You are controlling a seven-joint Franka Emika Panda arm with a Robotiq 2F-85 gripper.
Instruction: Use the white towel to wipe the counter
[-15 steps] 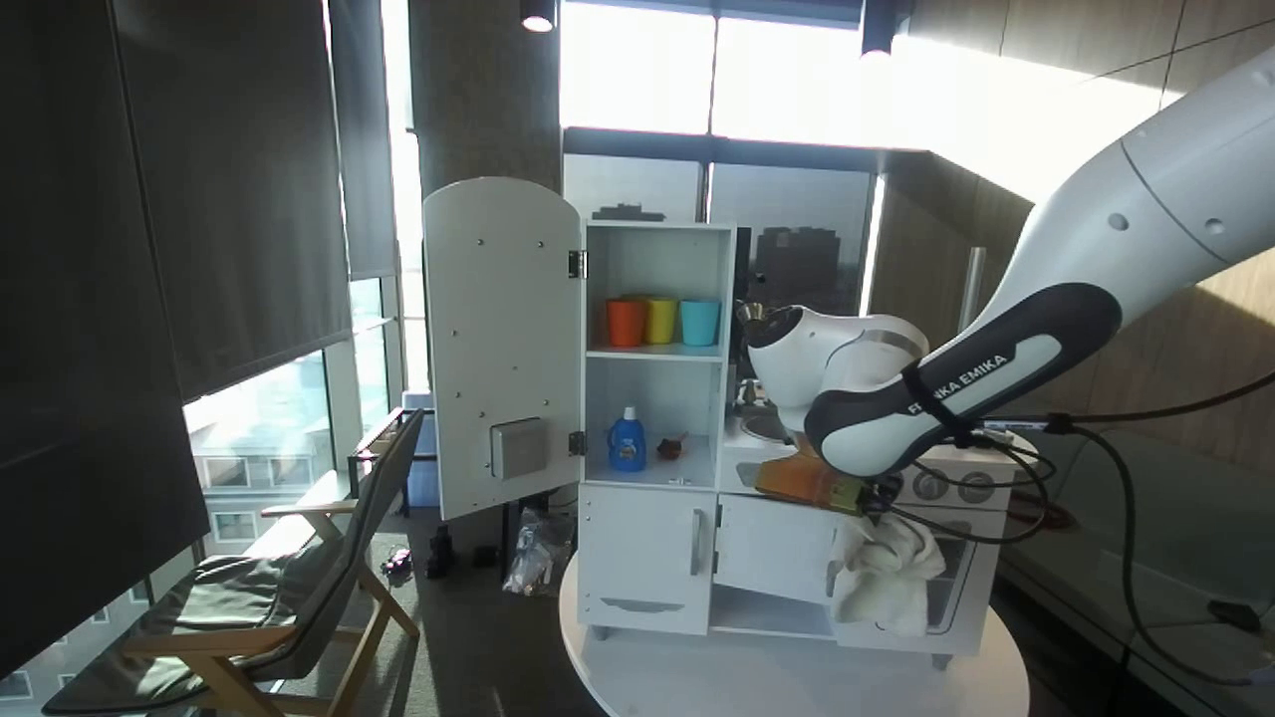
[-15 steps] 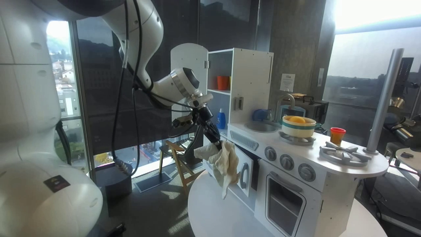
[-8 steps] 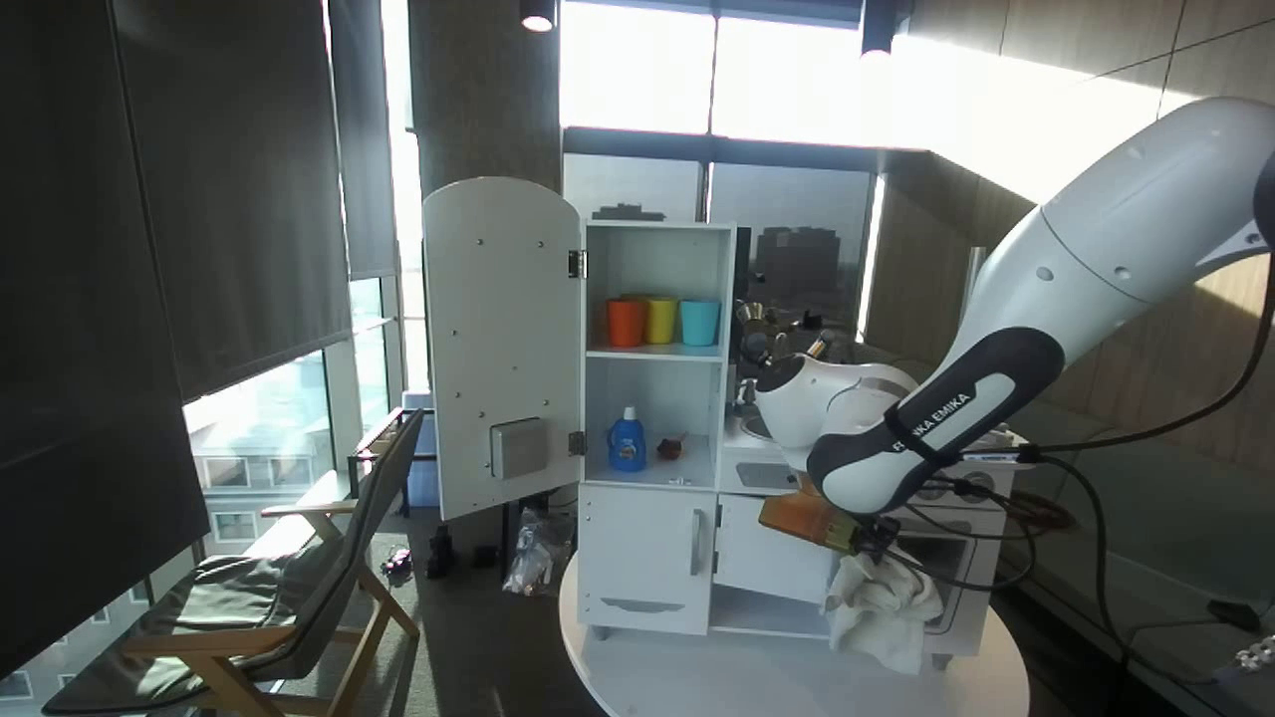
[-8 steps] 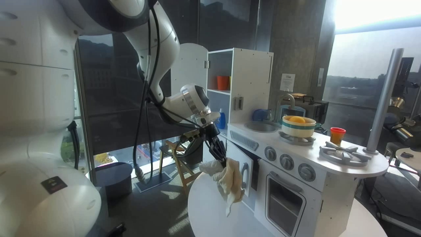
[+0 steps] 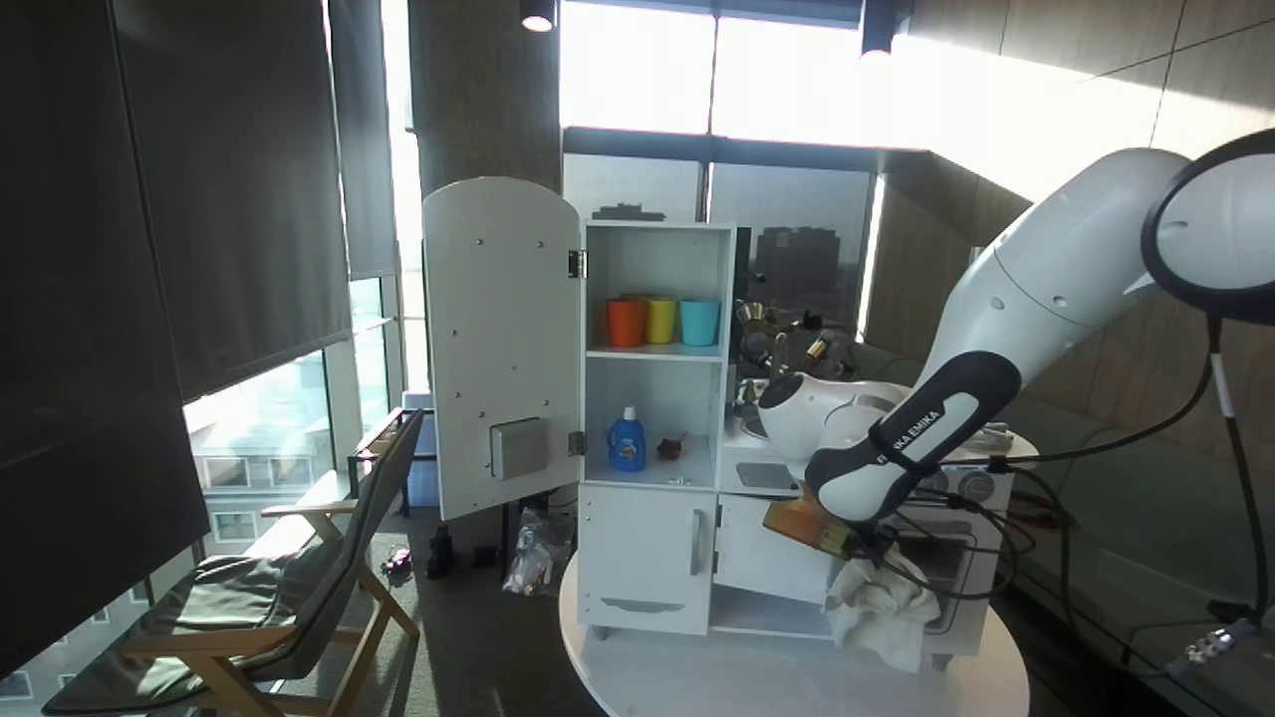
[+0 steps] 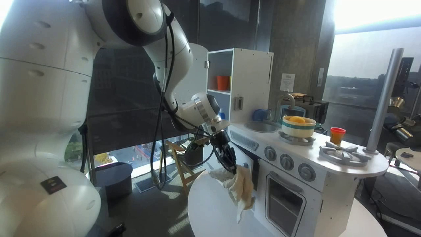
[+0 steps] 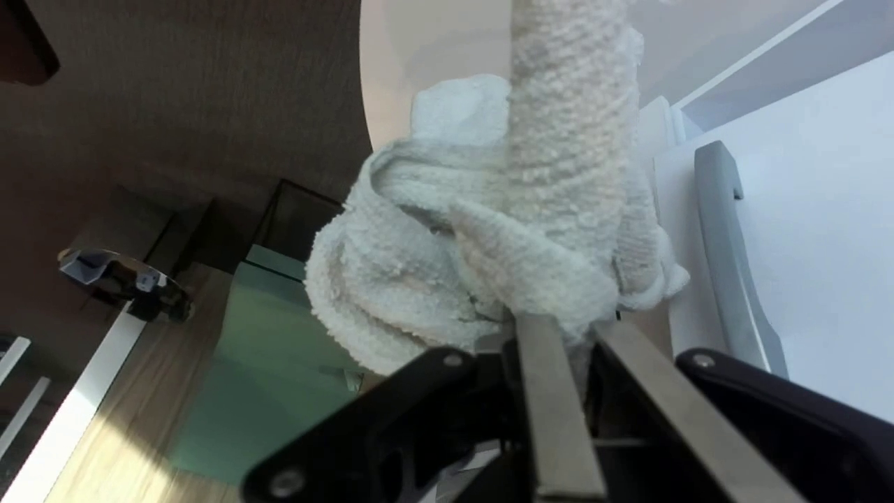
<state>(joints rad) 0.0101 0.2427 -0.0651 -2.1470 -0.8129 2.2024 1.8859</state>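
Observation:
The white towel point(image 6: 242, 188) hangs bunched from my gripper point(image 6: 234, 169), in front of the toy kitchen's lower cabinet door. It also shows in an exterior view point(image 5: 882, 609), hanging in front of the oven side. In the wrist view the towel point(image 7: 405, 272) spreads beyond the fingertips. My gripper point(image 7: 574, 327) is shut on a fold of it between the two metal fingers point(image 7: 559, 412). The white counter top point(image 6: 317, 149) of the toy kitchen is above and to the right of the gripper, apart from the towel. The lowest folds hang over the round white table point(image 6: 210, 204).
On the counter are a sink point(image 6: 261, 126), a cream pot point(image 6: 298, 129) with an orange item, a red-lidded cup point(image 6: 337, 135) and a burner point(image 6: 345, 155). A grey post point(image 6: 384, 102) rises at the end. The cabinet door handle point(image 7: 737, 258) is close beside the towel.
The arm has come down and forward, carrying the gripper and towel lower than the counter and closer to the cabinet door and oven. The towel stays held throughout.

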